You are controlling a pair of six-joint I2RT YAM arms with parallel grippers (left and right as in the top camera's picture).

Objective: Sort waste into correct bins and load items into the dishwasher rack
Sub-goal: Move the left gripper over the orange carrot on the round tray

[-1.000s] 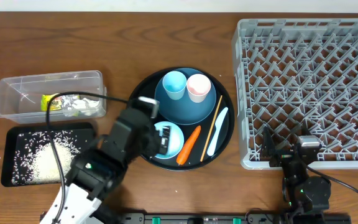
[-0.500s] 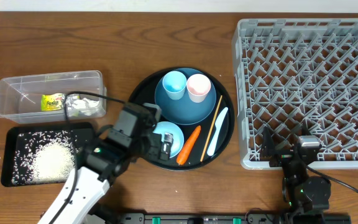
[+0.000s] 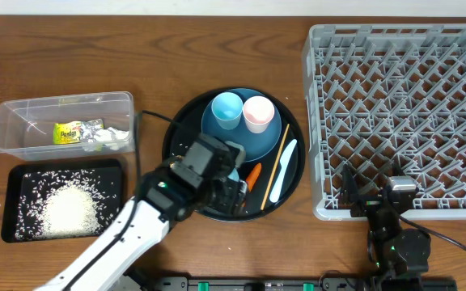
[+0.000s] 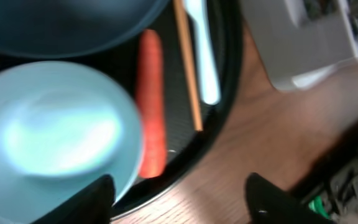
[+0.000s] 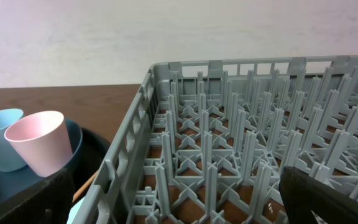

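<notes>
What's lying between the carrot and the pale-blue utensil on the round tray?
The wooden chopstick, between carrot and utensil; clearest in the left wrist view.

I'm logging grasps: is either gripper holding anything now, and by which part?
Nothing is held. The left gripper hangs open above the carrot and bowl; the right gripper is open by the dishwasher rack, empty.

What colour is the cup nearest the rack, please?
Pale pink cup, clearest in the right wrist view.
</notes>
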